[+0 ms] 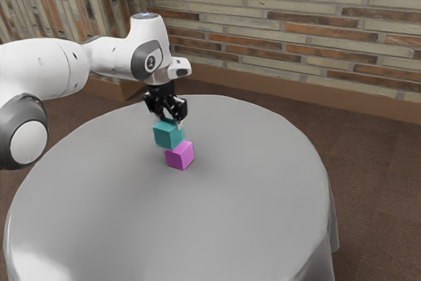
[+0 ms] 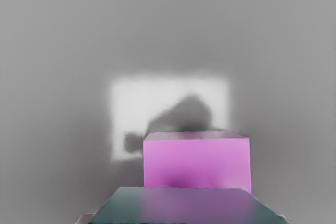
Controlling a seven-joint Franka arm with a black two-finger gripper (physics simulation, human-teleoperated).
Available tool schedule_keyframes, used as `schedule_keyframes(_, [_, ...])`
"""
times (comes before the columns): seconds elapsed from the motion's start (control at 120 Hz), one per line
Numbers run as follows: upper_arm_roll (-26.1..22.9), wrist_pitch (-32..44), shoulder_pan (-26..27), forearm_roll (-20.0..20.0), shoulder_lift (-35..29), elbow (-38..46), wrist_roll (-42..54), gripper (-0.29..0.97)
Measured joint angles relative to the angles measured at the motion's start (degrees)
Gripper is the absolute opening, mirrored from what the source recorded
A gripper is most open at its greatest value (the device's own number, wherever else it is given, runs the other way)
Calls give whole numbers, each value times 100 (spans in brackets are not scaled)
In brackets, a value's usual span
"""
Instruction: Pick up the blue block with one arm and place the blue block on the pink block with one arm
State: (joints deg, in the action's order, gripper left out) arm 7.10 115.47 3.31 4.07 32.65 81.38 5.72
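Two small cubes matter here. The blue block [image 1: 168, 136], more teal to my eye, hangs clear of the table [image 1: 250, 215] in the gripper [image 1: 170, 120], whose black fingers pinch its upper part from two sides, set only a block's width apart. It sits just above the pink block [image 1: 179, 156], a little toward the exterior view's left of it; whether the two touch I cannot tell. It looks rigid, light and smooth-faced, so I'd judge flat opposite sides the right hold, and a level, centred set-down wise, since hard cubes slip easily.
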Motion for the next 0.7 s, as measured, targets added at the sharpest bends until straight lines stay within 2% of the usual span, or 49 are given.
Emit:
schedule_keyframes(0.258, [-76, -233, -60, -28, 376, -587, 133, 7])
schedule_keyframes(0.467, [-101, -520, -100, 8, 703, -1175, 225, 21])
schedule_keyframes(0.7, [-169, -707, -100, 143, 753, -1210, 374, 47])
